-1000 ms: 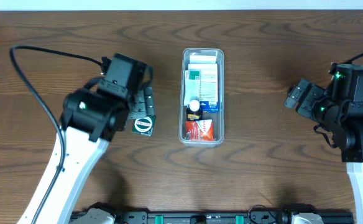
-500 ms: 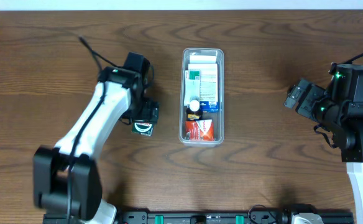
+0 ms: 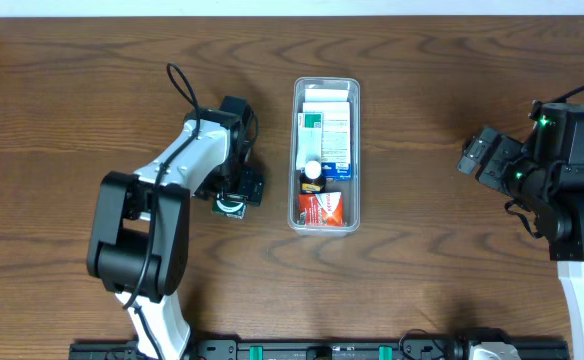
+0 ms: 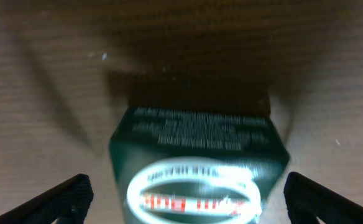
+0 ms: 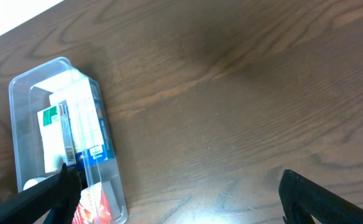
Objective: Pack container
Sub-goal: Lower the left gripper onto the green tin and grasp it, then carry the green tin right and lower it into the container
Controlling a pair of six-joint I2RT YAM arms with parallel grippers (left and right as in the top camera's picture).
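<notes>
table (image 3: 422, 80): dark wood, far edge seen along the top of the overhead view. broad bare wood is noted right of the container (image 3: 294, 150), out to the right gripper (image 5: 181, 199). a narrower bare strip is noted on its left, out to the dark green box (image 4: 197, 155).

container: clear bin set mid-table, long axis near to far, far end close to the table's far edge. white-and-green cartons (image 3: 324, 125) are seen in its far part, a red-orange packet (image 3: 321, 208) at its near end.

left gripper (image 4: 191, 198): lowered over the dark green box, jaws spread wide, one finger on each side, gaps visible on both sides. container lies to its right, apart from it, level with its near half.

right gripper: jaws spread wide, nothing between them, bare wood beneath. container lies well apart to its left.
</notes>
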